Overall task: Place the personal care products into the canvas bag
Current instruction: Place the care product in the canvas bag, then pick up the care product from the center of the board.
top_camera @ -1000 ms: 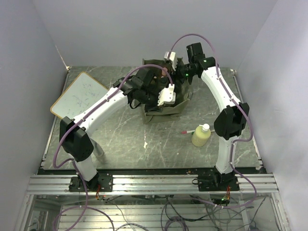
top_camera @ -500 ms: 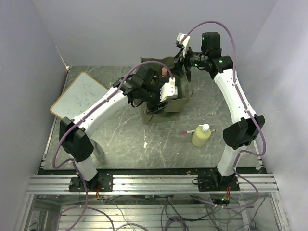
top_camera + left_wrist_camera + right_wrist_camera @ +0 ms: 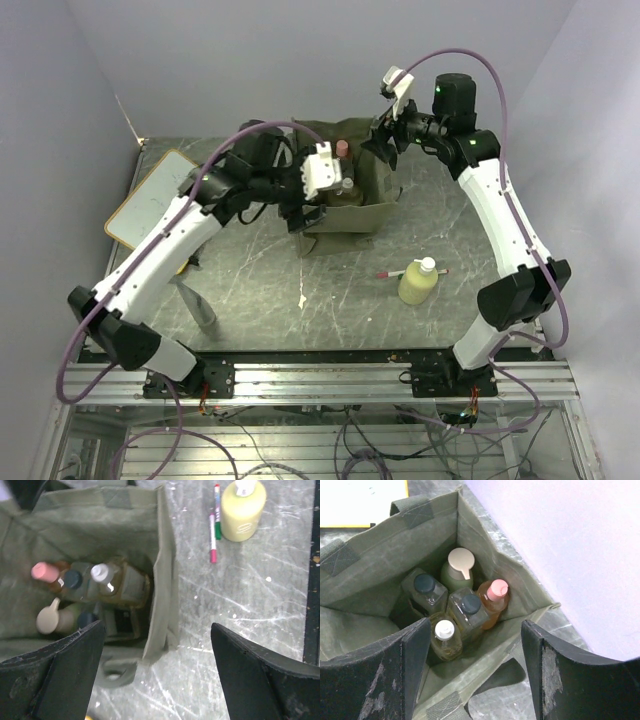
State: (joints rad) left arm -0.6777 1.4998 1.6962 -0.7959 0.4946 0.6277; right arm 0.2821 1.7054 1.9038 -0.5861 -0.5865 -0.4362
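Note:
The olive canvas bag (image 3: 350, 215) stands open at mid-table. Several bottles stand upright inside it: a pink-capped orange one (image 3: 496, 591), two dark-capped clear ones (image 3: 470, 603), a white-capped amber one (image 3: 444, 629) and a beige-capped green one (image 3: 460, 561). A yellow-green bottle (image 3: 418, 282) with a white cap stands on the table to the bag's right (image 3: 242, 510). My left gripper (image 3: 305, 212) hangs open over the bag's near-left edge (image 3: 157, 675), holding nothing. Above the bag's far right corner, my right gripper (image 3: 380, 143) is also open and empty (image 3: 475, 665).
A red-green-white pen (image 3: 395, 272) lies right beside the yellow-green bottle (image 3: 214, 525). A wood-framed whiteboard (image 3: 150, 195) lies at the far left, partly under the left arm. A slim grey shape (image 3: 198, 308) lies near the left arm's base.
My left gripper has opened and drawn up and to the left, out of the bag. The right arm has lifted up and back from the bag's mouth to its far right corner.

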